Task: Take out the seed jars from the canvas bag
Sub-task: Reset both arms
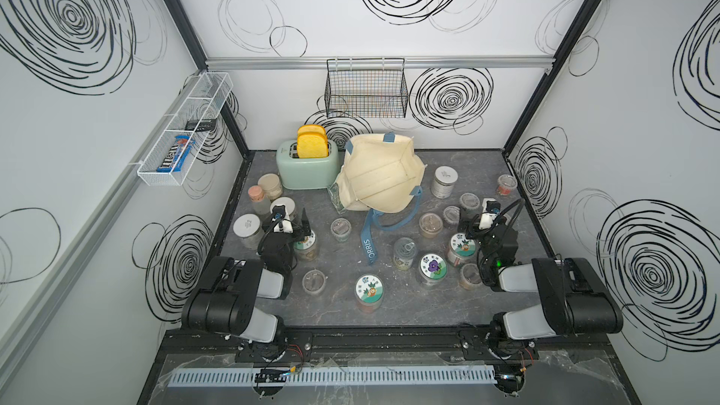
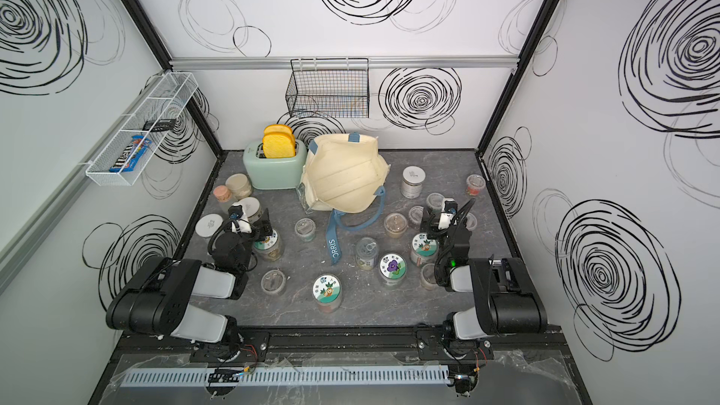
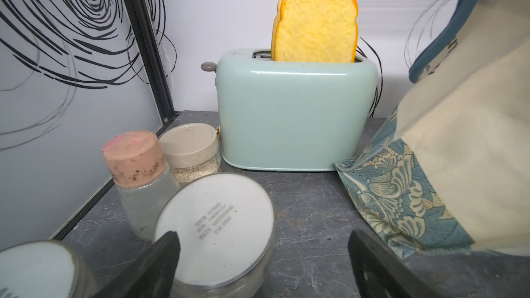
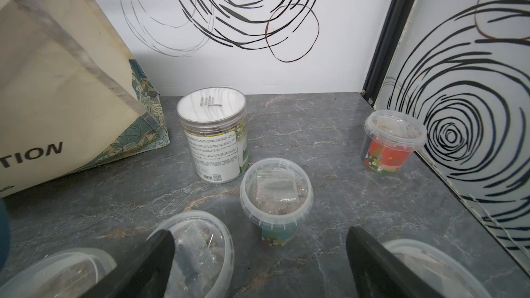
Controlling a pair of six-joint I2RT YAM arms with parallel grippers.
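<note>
Small clear round seed jars [image 1: 369,292] out all over the dark grey marbled tabletop [image 1: 409,305]!

The cream canvas bag [image 1: 380,173] with blue-grey straps stands mouth-up at the back, just beside the mint-green toaster [image 1: 307,171], one strap [image 1: 367,244] trailing forward between the jars scattered either side. The left gripper [image 3: 263,242] hangs low, jaws spread wide and empty, by a white-lidded jar [image 3: 215,227]; the right gripper [image 4: 261,239] gapes just as wide, empty too, among clear-lidded tubs [image 4: 276,193] near the right wall [image 1: 584,173].

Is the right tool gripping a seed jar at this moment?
No, the right tool is wide open in its wrist view, and the seed jar ahead of it stands untouched.
</note>
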